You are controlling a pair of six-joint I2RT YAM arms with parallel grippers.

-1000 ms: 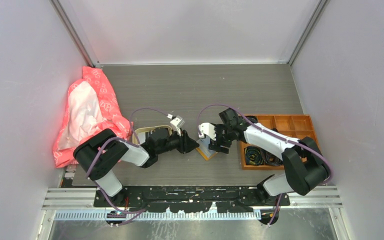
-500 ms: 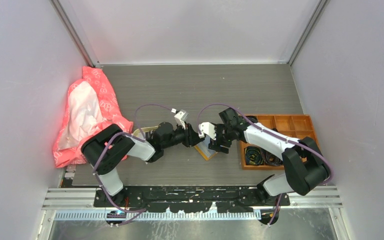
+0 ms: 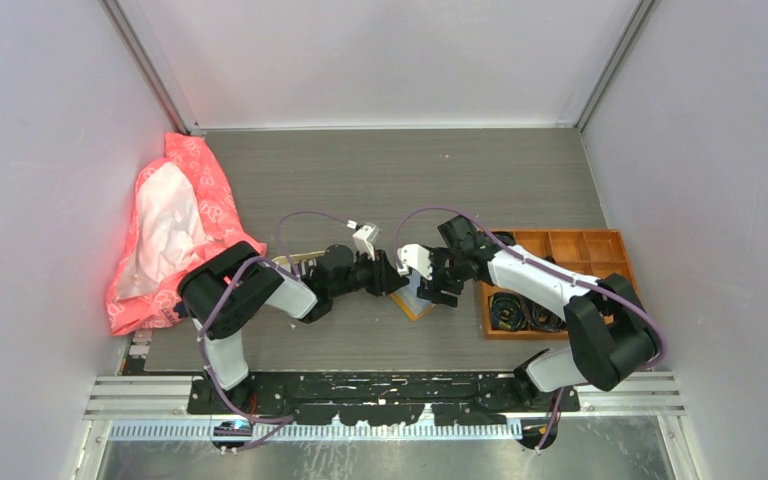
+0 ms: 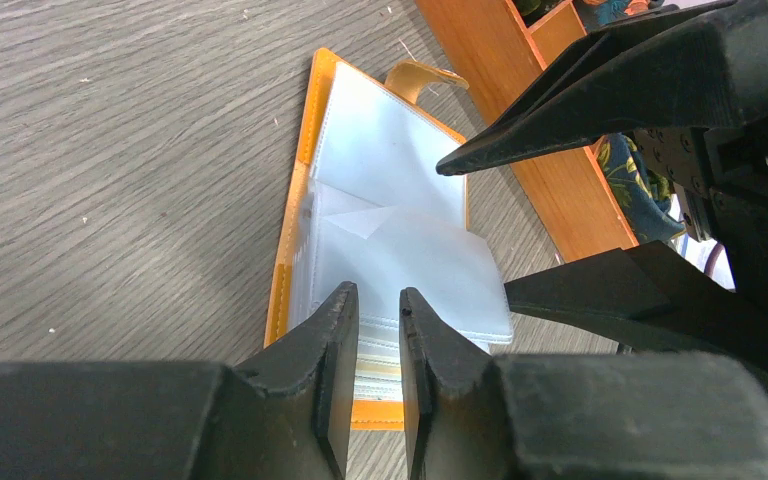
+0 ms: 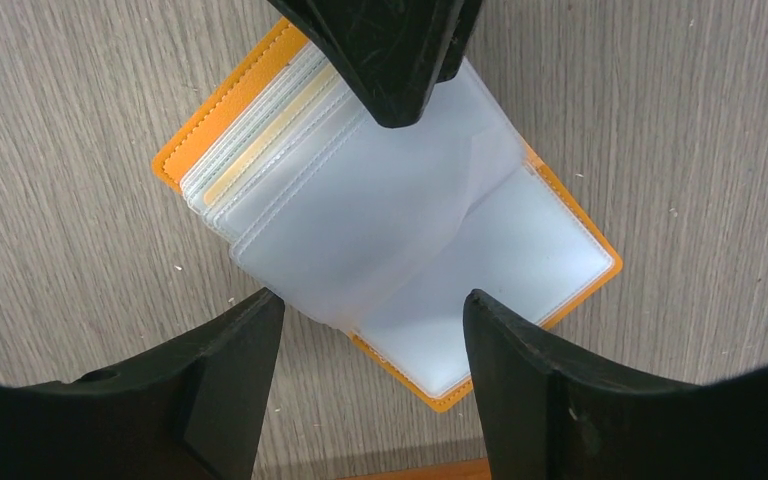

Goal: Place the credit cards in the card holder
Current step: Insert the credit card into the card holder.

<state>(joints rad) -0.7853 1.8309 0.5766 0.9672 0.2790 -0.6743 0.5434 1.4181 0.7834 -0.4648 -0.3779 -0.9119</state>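
The card holder (image 3: 413, 304) lies open on the table, orange cover down and clear sleeves up. It also shows in the left wrist view (image 4: 390, 190) and the right wrist view (image 5: 400, 230). A pale yellow strip (image 5: 260, 135) shows inside one sleeve. My left gripper (image 3: 392, 277) has its jaws a narrow gap apart with nothing between them (image 4: 378, 300). Its tips (image 5: 400, 70) rest at the sleeves' edge. My right gripper (image 3: 430, 287) hangs wide open and empty over the holder (image 5: 370, 310). No loose credit cards are in view.
An orange compartmented box (image 3: 560, 248) with black coils stands right of the holder, close behind my right fingers (image 4: 610, 100). A beige tray (image 3: 288, 262) is mostly hidden under my left arm. A pink bag (image 3: 175, 225) lies at the left wall.
My left gripper has moved slightly right at the holder's edge, next to the right gripper. The right arm and the holder have not moved.
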